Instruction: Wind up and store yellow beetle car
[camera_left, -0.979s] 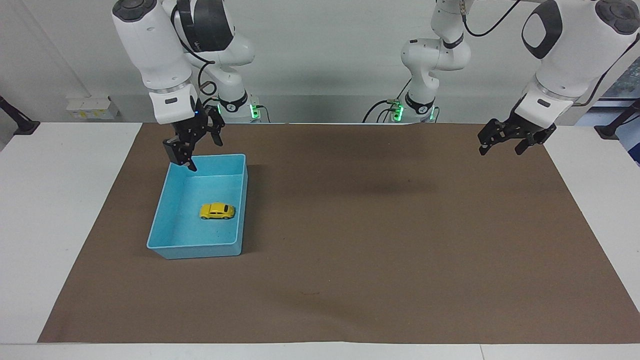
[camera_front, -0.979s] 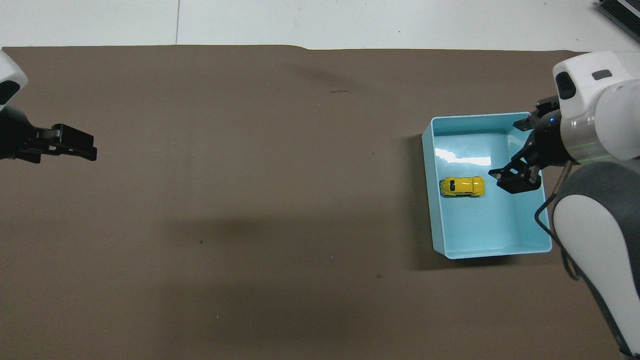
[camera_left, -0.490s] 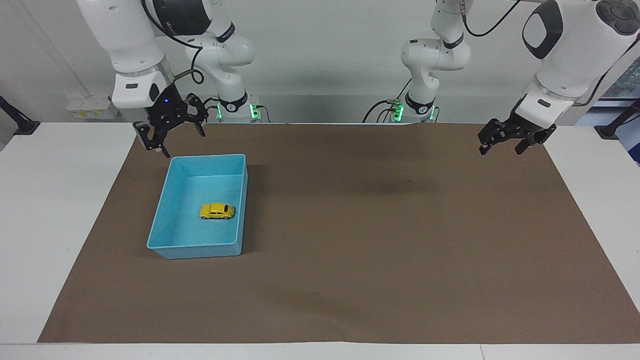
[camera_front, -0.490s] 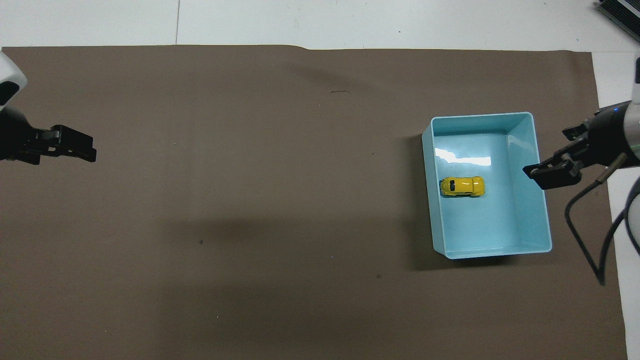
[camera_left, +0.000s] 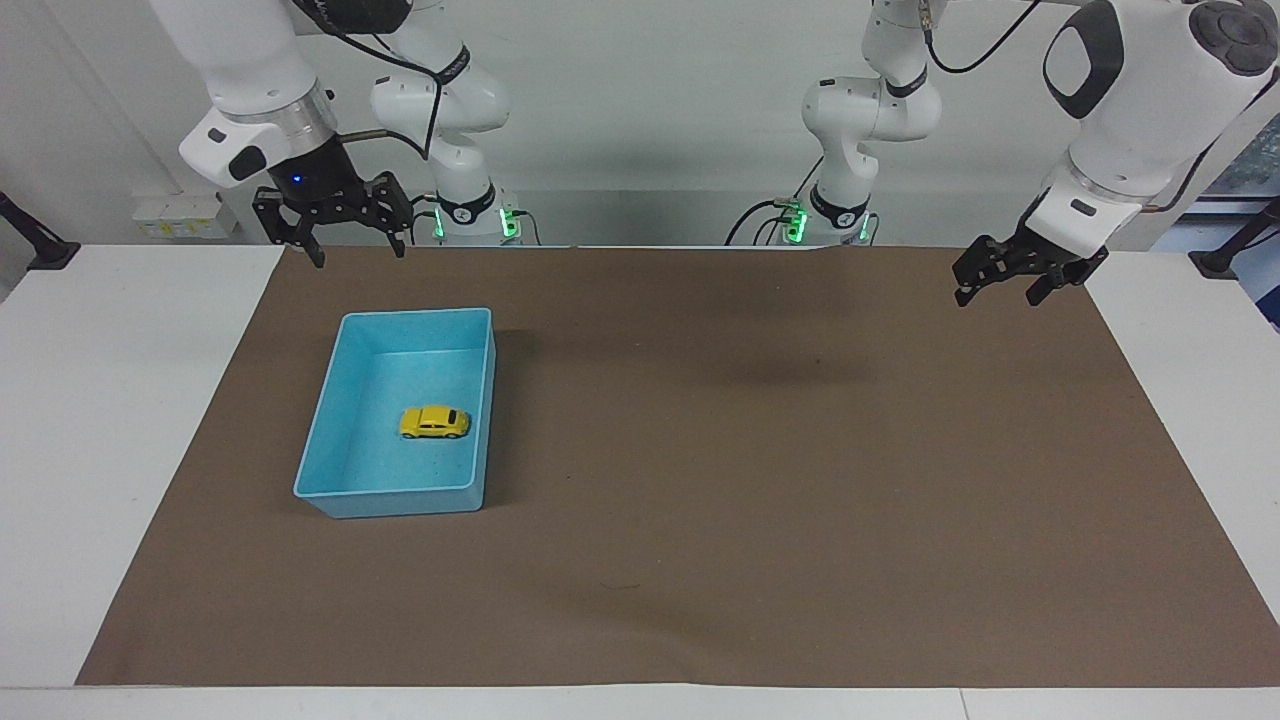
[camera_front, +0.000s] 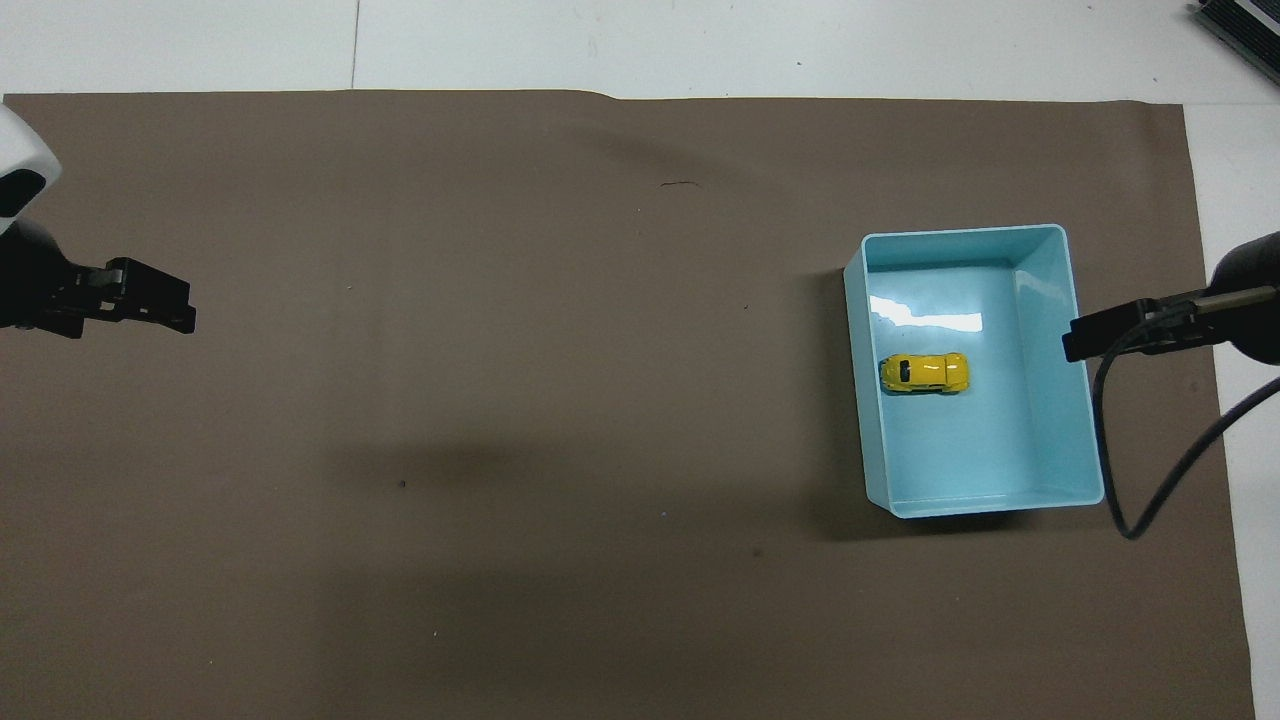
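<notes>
Already the yellow beetle car (camera_left: 434, 422) sits on its wheels inside the light-blue bin (camera_left: 330, 495), on the brown mat (camera_left: 760, 480) toward the right arm's end of the table (camera_left: 110, 420), so storing looks done. Small, hard and glossy, it is probably light and slippery; the flat sides above the wheels offer the surest hold. Right gripper (camera_left: 334, 240) hangs above the mat's edge by the bin, fingers spread, empty. Left gripper (camera_left: 1012, 282) waits over the mat's other end, fingers open too
</notes>
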